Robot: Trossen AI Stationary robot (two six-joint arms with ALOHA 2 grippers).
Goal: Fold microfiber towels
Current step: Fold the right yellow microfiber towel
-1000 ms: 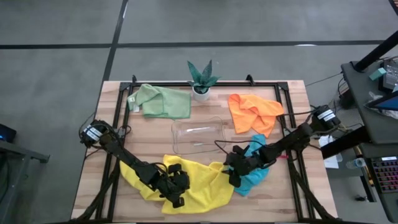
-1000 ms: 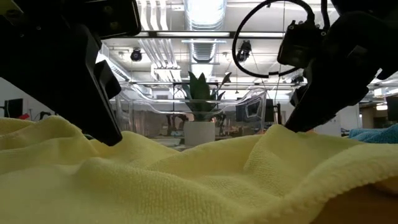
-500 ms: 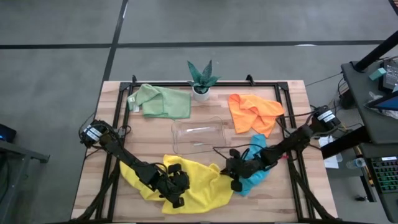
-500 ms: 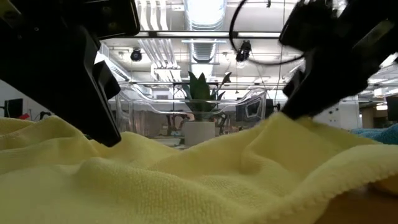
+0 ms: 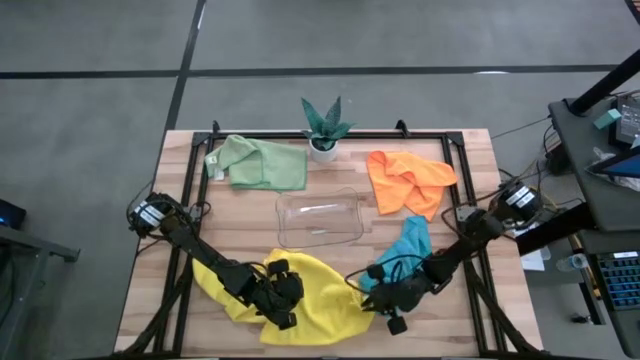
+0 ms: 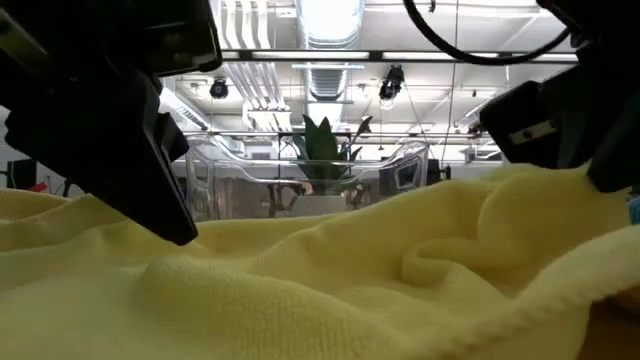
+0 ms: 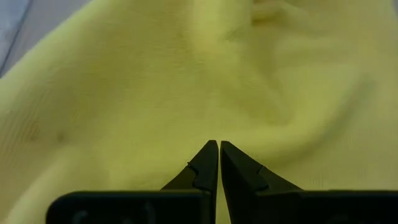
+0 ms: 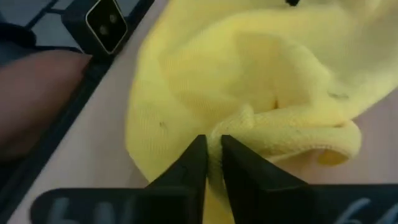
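Even overhead light, soft shadows; ceiling lamps (image 6: 330, 20) glare in the low view, wrist views perhaps blurred.

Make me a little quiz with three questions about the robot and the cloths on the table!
1. True or false: the right gripper is pinching the yellow towel.
2. Which cloth lies nearest the potted plant? A) pale green towel B) teal-blue towel C) yellow towel
3. Fill in: the clear plastic tray sits in the ____ of the table.

Key:
1. True; a fold of its edge sits between the fingers.
2. A
3. Middle; the left gripper, shut, rests on the yellow towel nearer the front.
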